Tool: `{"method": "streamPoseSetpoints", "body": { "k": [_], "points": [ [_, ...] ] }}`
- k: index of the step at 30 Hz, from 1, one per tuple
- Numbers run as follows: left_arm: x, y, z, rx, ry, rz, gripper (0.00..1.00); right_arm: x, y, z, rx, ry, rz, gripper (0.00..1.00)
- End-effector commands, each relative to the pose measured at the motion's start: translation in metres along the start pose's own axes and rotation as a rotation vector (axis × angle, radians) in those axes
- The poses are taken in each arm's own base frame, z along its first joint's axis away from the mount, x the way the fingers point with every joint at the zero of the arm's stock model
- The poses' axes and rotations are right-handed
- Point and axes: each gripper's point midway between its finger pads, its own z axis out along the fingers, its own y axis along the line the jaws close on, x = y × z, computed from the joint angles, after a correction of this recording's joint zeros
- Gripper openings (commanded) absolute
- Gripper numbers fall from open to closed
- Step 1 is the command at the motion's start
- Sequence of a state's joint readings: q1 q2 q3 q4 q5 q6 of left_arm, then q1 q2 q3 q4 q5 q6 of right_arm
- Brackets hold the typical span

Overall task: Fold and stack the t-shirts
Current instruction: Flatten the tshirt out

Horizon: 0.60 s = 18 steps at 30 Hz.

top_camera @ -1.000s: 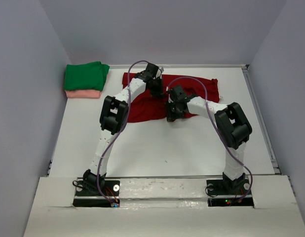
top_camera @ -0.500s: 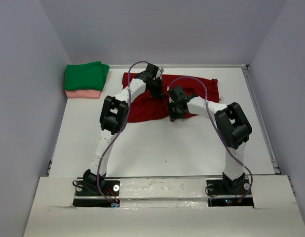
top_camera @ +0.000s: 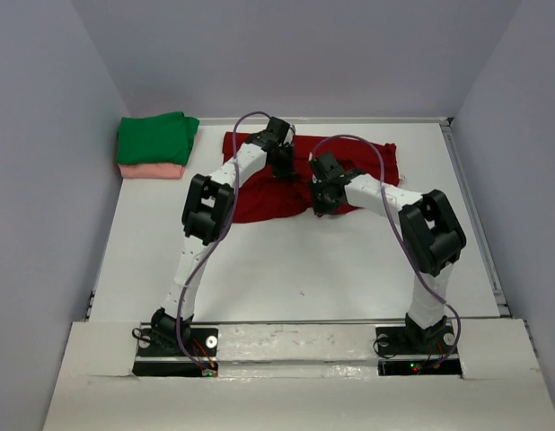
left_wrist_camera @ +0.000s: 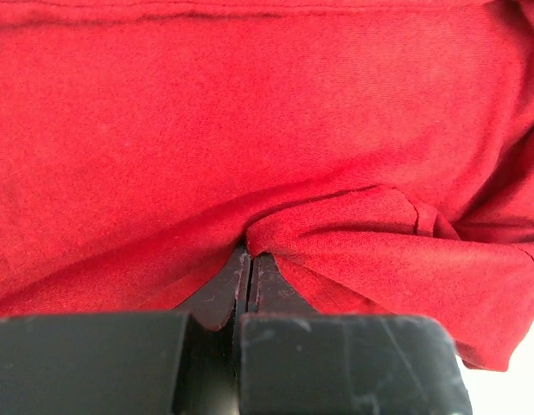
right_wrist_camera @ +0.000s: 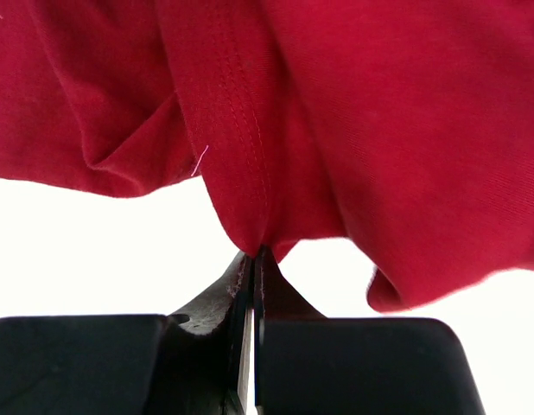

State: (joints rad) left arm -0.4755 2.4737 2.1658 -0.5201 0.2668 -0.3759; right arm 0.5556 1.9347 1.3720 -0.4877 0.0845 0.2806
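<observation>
A dark red t-shirt lies spread and rumpled at the back middle of the white table. My left gripper sits over its upper middle, shut on a pinched fold of the red cloth. My right gripper is at the shirt's near edge, shut on a hemmed fold that hangs from its tips above the table. A folded bright green t-shirt rests on a folded salmon pink one at the back left.
Grey walls close in the table on the left, back and right. A raised rail runs along the table's right edge. The arm bases stand on the near ledge.
My right gripper has closed on the near edge of the red shirt and lifted it slightly toward the back. The left gripper has stayed shut in place.
</observation>
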Motion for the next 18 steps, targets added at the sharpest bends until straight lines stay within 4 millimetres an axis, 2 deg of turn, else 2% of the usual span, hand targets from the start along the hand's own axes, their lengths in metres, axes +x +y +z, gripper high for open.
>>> {"method": "streamPoseSetpoints", "body": {
  "k": [1,3,4,8,15,16,18],
  "points": [
    [-0.018,-0.008,-0.025,0.0,-0.047,-0.002,0.0,-0.033,-0.008,-0.038,0.044,-0.101,0.01,0.0],
    [-0.014,-0.005,-0.023,-0.007,-0.036,-0.008,0.0,-0.041,-0.014,-0.048,0.078,-0.13,0.01,0.0],
    [-0.012,-0.004,-0.022,-0.013,-0.032,-0.009,0.05,-0.045,-0.016,-0.055,0.095,-0.136,0.011,0.0],
    [-0.009,-0.002,-0.02,-0.021,-0.024,-0.013,0.15,-0.05,-0.029,-0.065,0.172,-0.143,0.013,0.0],
    [-0.011,-0.004,-0.021,-0.012,-0.021,-0.011,0.19,-0.042,-0.027,-0.056,0.159,-0.113,0.026,0.0],
    [-0.011,-0.004,-0.021,-0.014,-0.019,-0.013,0.24,-0.041,-0.027,-0.055,0.161,-0.11,0.027,0.0],
    [-0.011,-0.002,-0.025,-0.029,-0.024,-0.011,0.51,-0.041,-0.028,-0.055,0.167,-0.112,0.028,0.0]
  ]
}}
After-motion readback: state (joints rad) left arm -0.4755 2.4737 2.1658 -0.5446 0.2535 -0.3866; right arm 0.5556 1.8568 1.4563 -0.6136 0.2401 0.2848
